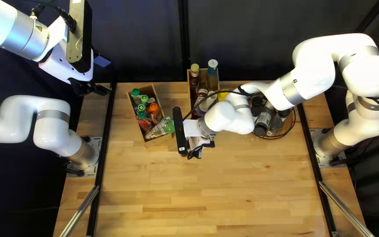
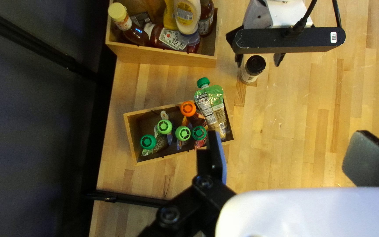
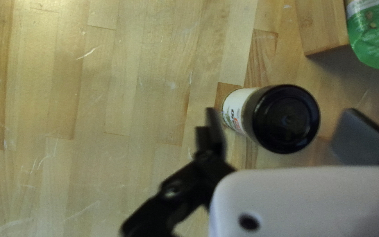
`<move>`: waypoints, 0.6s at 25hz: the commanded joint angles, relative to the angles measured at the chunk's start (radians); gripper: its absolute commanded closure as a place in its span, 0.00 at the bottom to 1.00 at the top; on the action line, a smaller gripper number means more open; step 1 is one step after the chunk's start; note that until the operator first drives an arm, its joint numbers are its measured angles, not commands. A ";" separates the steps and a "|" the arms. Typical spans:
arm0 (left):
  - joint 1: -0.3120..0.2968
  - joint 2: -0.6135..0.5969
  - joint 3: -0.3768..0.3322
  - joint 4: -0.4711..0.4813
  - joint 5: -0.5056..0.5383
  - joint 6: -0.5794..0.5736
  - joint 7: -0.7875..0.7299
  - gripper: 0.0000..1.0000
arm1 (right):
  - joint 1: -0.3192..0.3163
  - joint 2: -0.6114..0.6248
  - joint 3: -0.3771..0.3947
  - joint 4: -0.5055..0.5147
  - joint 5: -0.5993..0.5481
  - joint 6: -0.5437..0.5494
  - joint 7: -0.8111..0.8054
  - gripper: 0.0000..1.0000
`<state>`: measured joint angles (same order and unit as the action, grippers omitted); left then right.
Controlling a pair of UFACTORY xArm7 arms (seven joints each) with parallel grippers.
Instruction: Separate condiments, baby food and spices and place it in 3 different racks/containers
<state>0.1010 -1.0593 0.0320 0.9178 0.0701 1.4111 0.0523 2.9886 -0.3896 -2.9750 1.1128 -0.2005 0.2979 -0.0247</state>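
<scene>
spread right jaws flank a black-capped jar [image 3: 282, 118], lost to the top left view; left jaws gape too.

Wooden boxes [image 2: 167, 55], two; capped pouches [image 2: 216, 105], six; condiment bottles [image 2: 187, 15], at least five; spice jars [image 3: 281, 118], at least four, some hidden.

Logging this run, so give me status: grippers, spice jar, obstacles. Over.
Left gripper open, empty. Right gripper open over spice jar, not gripping. Jar upright on table. Possible snag: baby-food box nearby.
</scene>
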 commanded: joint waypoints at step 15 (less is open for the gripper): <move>0.000 0.000 0.000 0.000 0.000 0.000 0.000 0.00 | 0.034 0.609 0.094 -0.329 0.138 0.302 0.057 1.00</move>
<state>0.1010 -1.0593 0.0320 0.9178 0.0701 1.4111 0.0522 3.0120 0.1051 -2.8977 0.8592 -0.0726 0.5472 -0.0132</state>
